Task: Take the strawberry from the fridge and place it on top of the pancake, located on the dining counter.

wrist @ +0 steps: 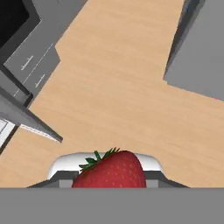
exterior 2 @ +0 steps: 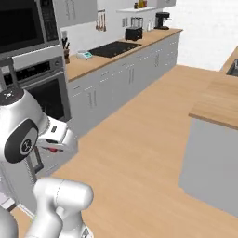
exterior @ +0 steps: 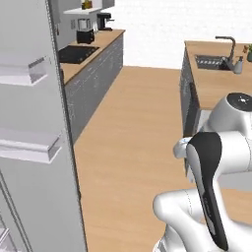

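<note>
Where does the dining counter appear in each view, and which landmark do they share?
Left base view: the dining counter is upper right, with its sink.
Right base view: right edge, wooden top over grey side.
Hand view: its grey side, upper right.
Shared landmark: the wooden floor beside it.

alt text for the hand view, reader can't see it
A red strawberry with green leaves sits at the bottom of the frame, held in the gripper above a light wooden floor. Grey cabinets lie to the upper left and a pale grey counter side to the upper right.
</note>
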